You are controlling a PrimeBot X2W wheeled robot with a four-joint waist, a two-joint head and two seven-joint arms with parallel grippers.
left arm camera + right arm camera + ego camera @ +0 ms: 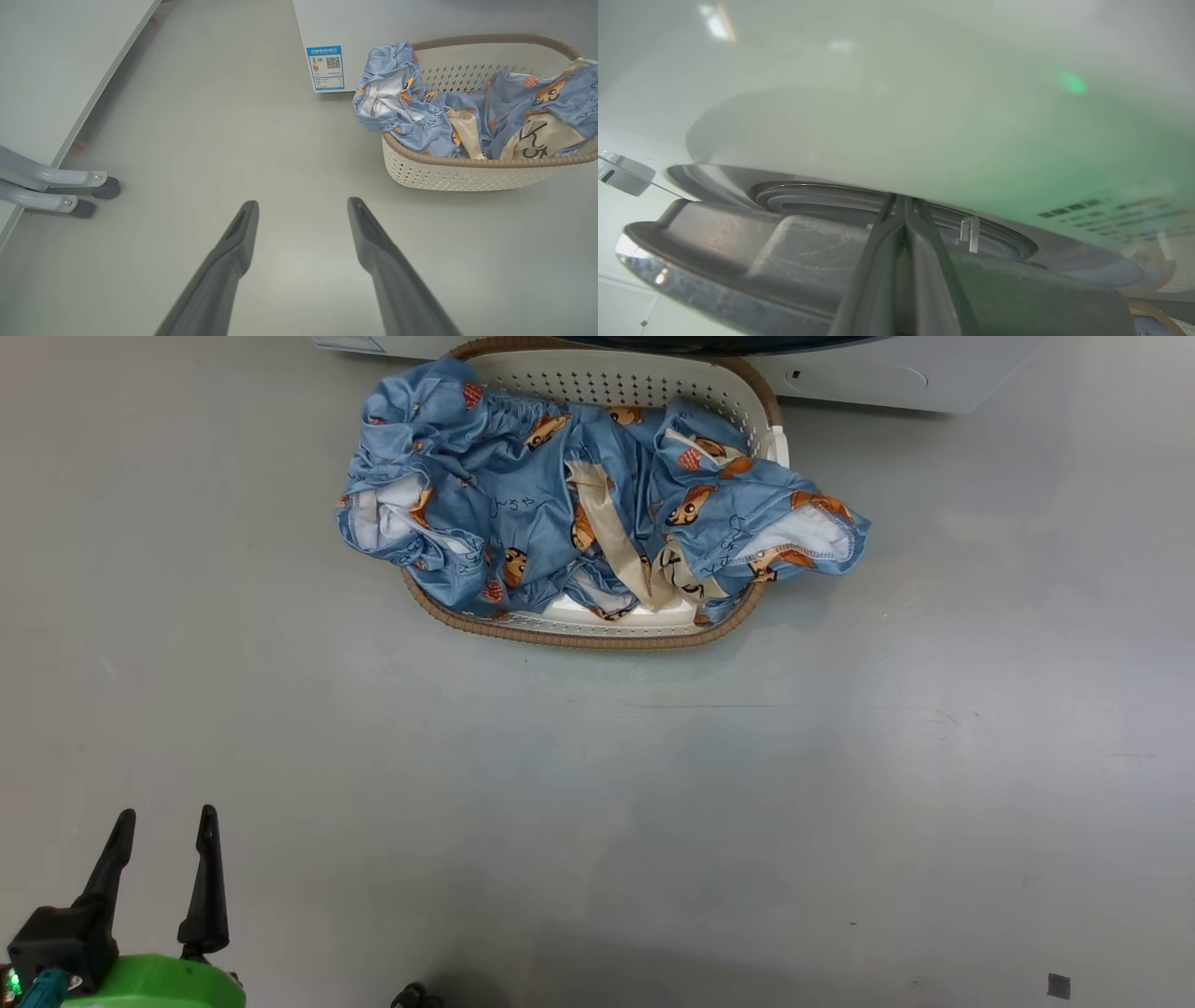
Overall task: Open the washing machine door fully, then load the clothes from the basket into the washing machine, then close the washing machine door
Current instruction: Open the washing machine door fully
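Blue cartoon-print clothes, overhanging basket, door seemingly ajar

The left pincer has two long black tapered fingers on a bright green wrist housing.

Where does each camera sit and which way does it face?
Head view: up high, looking down at the floor, the basket of clothes and the washing machine; left claw open, lower left.
Left wrist view: low, looking along the left claw's spread fingers over the floor toward the basket and blue label.
Right wrist view: close against the washing machine's white front; shut right claw at the washing machine door edge.
Shared: head and left wrist views both show basket, clothes and washing machine.
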